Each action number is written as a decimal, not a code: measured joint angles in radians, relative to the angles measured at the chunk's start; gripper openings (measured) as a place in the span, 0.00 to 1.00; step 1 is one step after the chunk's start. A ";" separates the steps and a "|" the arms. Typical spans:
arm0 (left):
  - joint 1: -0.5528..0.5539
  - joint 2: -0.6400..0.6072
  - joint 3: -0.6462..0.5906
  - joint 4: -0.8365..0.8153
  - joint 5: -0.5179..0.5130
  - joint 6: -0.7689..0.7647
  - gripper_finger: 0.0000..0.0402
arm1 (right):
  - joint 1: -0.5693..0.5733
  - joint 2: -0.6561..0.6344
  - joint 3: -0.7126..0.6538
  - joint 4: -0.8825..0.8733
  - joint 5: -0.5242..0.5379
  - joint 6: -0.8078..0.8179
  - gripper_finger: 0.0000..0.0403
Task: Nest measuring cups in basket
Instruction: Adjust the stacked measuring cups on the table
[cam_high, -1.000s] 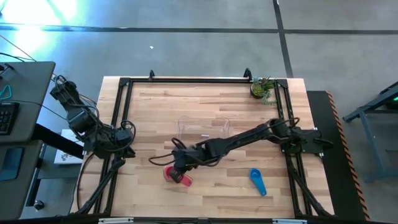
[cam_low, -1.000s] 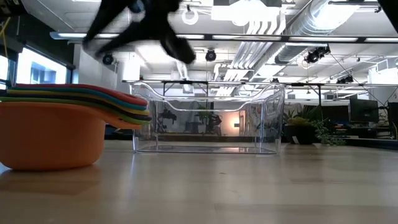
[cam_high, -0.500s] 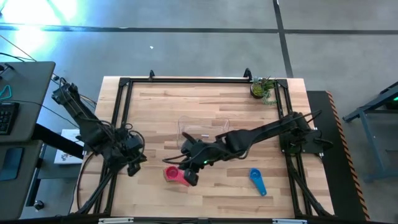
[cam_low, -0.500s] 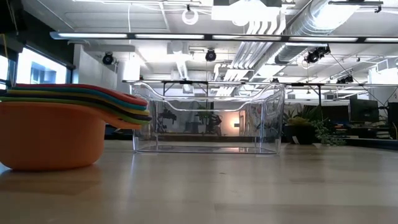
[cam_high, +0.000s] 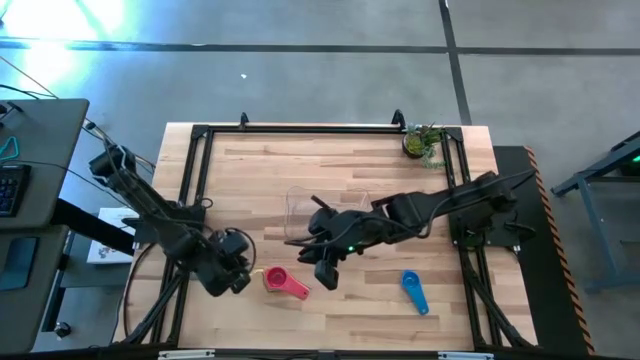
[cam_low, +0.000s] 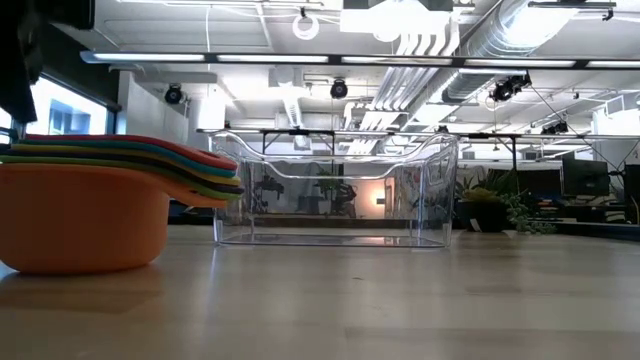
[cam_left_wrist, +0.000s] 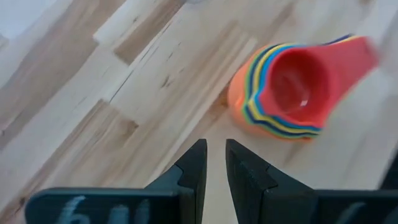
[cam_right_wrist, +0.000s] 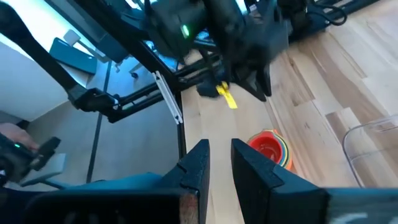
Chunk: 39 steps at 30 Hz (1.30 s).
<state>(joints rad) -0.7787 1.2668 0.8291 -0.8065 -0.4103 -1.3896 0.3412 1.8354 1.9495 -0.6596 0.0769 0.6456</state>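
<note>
The measuring cups stand nested in one stack on the table, orange at the bottom and coral on top, with the handles fanned to one side. A blue cup lies alone to the right of the stack. The clear basket stands behind the stack, toward the far edge. My left gripper hovers just left of the stack, slightly open, with its fingers pointing at the table beside it. My right gripper hangs slightly open to the right of the stack, in front of the basket.
A small potted plant sits at the far right corner. A black frame runs around the table's edges. Bare wood lies along the near edge and in the far left part.
My right gripper has drawn back from the stack of cups, rising and moving toward the table's right, and has left the low view. My left arm has swung in from the table's left edge toward the stack. The stack has stayed in place.
</note>
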 joint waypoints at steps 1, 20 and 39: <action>0.006 0.021 0.000 0.003 0.011 -0.005 0.13 | 0.000 -0.008 0.000 -0.003 0.001 0.000 0.14; 0.113 0.262 0.000 0.167 0.089 0.011 0.13 | 0.000 -0.017 0.000 -0.021 -0.001 0.000 0.14; 0.174 0.295 0.000 0.498 0.111 0.160 0.13 | 0.000 -0.017 0.000 -0.041 -0.003 0.000 0.14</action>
<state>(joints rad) -0.6051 1.5623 0.8295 -0.3086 -0.2990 -1.2292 0.3412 1.8179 1.9495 -0.7008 0.0742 0.6460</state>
